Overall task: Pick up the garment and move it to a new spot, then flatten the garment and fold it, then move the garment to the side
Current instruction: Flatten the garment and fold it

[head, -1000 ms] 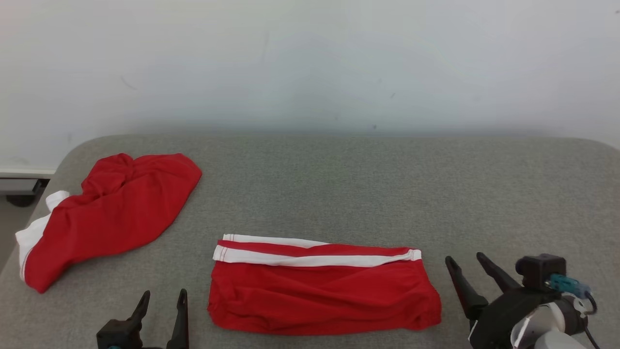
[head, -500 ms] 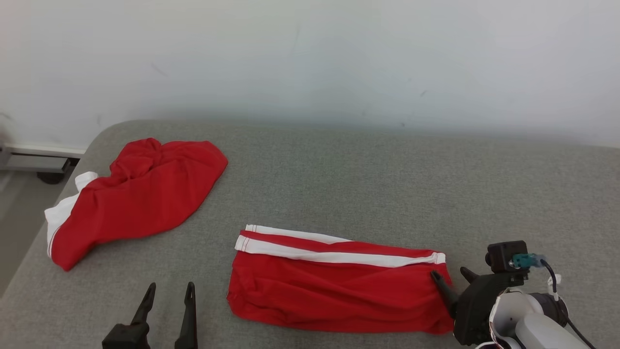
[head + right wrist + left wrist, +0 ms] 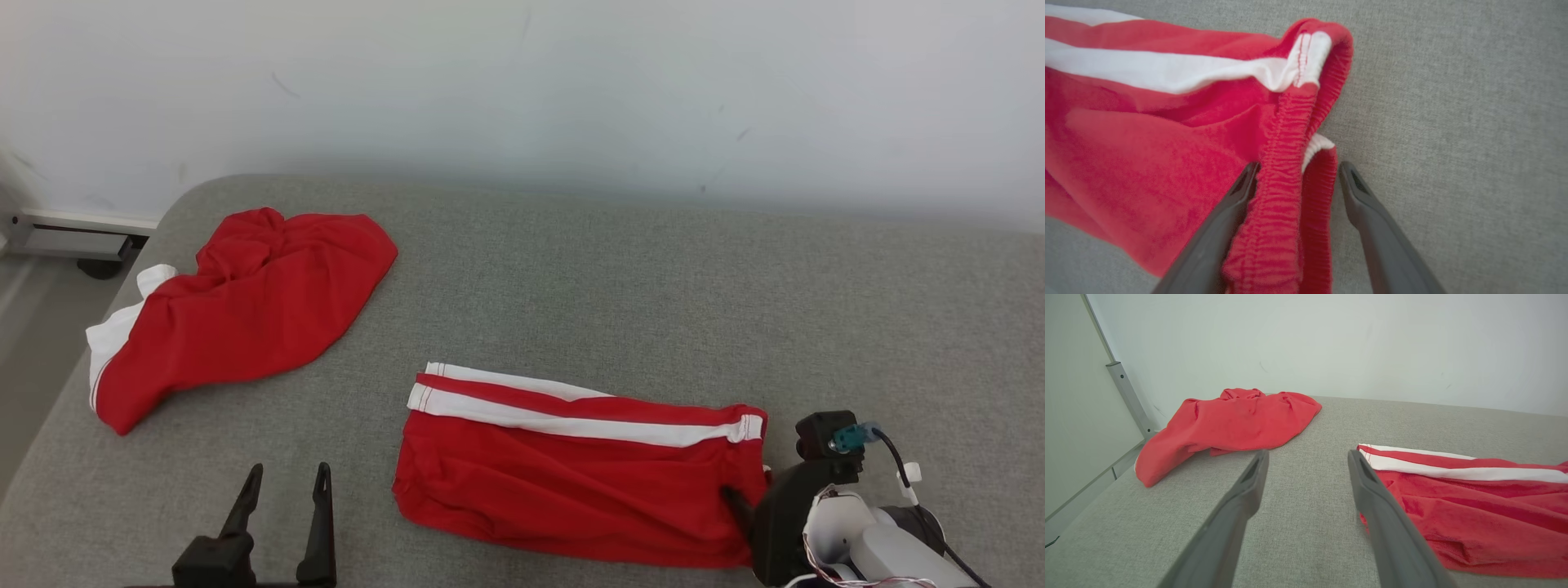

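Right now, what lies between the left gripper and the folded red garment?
Bare grey surface; the head view shows nothing between left gripper and folded red garment.

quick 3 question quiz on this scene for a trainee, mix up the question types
1. True or false: the left gripper is shut on the crumpled red garment with white trim.
2. The right gripper stands open with its fingers either side of which part of the folded red shorts with white stripes? A) the gathered elastic edge B) the middle of a white stripe C) no part
3. How many red garments lie on the grey fabric surface?
Key: 1 false; 2 A; 3 two.
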### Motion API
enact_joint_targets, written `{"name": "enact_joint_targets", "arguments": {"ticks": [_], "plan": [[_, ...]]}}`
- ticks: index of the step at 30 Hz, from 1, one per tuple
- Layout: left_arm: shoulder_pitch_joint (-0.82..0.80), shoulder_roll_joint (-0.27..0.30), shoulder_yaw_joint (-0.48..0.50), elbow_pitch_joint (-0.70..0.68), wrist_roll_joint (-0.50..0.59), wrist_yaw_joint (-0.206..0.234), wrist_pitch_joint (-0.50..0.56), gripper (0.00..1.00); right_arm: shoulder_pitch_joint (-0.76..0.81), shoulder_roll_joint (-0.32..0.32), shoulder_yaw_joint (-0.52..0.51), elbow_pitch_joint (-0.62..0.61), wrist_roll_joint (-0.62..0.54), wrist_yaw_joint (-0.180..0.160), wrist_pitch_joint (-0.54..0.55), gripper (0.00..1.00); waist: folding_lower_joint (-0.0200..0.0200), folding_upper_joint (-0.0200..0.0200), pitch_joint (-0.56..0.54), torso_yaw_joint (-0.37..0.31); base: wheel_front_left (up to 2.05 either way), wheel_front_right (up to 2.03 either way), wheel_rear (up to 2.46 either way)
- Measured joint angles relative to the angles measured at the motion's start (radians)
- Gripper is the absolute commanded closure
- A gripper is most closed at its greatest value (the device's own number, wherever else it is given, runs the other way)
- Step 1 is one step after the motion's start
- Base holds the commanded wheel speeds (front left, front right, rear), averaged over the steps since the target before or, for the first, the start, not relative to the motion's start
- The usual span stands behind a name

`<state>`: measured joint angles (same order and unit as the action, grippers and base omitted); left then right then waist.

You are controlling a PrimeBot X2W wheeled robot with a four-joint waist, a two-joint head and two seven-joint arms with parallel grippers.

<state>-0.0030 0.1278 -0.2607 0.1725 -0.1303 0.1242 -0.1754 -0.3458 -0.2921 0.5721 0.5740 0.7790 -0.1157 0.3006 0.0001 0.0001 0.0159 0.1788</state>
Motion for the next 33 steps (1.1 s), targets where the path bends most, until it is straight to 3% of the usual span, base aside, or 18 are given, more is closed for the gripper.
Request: {"name": "enact_joint_targets", "arguments": {"ticks": [1, 2, 3, 9, 15, 18, 26, 33], "plan": [[0.000, 0.000, 0.002, -0.004, 0.001, 0.000, 0.005, 0.00, -0.003, 0.004, 0.002, 0.005, 0.000, 0.000, 0.000, 0.37, 0.0000, 0.0000, 0.002, 0.000, 0.00, 0.00, 0.00], [0.000, 0.000, 0.005, -0.007, 0.003, 0.000, 0.008, 0.00, -0.010, 0.006, 0.003, 0.007, 0.000, 0.000, 0.000, 0.85, 0.0000, 0.0000, 0.003, 0.000, 0.00, 0.00, 0.00], [0.001, -0.002, 0.013, -0.014, 0.005, 0.000, 0.009, 0.00, -0.017, 0.009, 0.005, 0.008, 0.001, 0.002, 0.008, 1.00, 0.0000, 0.0000, 0.004, -0.001, 0.00, 0.00, 0.00], [0.005, -0.003, 0.028, -0.034, 0.007, 0.000, 0.037, 0.00, -0.040, 0.013, 0.002, 0.022, 0.016, 0.041, 0.017, 1.00, 0.0000, 0.0001, 0.006, -0.018, 0.00, 0.00, 0.00], [0.019, -0.010, 0.029, -0.055, 0.008, 0.000, 0.058, 0.00, -0.079, -0.110, -0.042, 0.033, 0.014, 0.065, 0.017, 1.00, 0.0000, 0.0000, 0.001, -0.042, 0.00, 0.00, 0.00], [0.020, -0.016, 0.032, -0.058, 0.008, 0.000, 0.066, 0.00, -0.079, -0.139, -0.052, 0.029, 0.020, 0.090, 0.027, 1.00, 0.0000, 0.0000, -0.003, -0.054, 0.00, 0.00, 0.00], [0.021, -0.026, 0.030, -0.062, 0.007, 0.000, 0.090, 0.00, -0.078, -0.134, -0.085, -0.049, 0.159, 0.206, 0.106, 1.00, 0.0000, 0.0000, -0.018, -0.078, 0.00, 0.00, 0.00], [0.022, -0.032, 0.016, -0.060, 0.006, 0.000, 0.104, 0.00, -0.070, -0.100, -0.122, -0.150, 0.333, 0.223, 0.211, 1.00, 0.0000, 0.0000, -0.040, -0.083, 0.00, 0.00, 0.00]]}}
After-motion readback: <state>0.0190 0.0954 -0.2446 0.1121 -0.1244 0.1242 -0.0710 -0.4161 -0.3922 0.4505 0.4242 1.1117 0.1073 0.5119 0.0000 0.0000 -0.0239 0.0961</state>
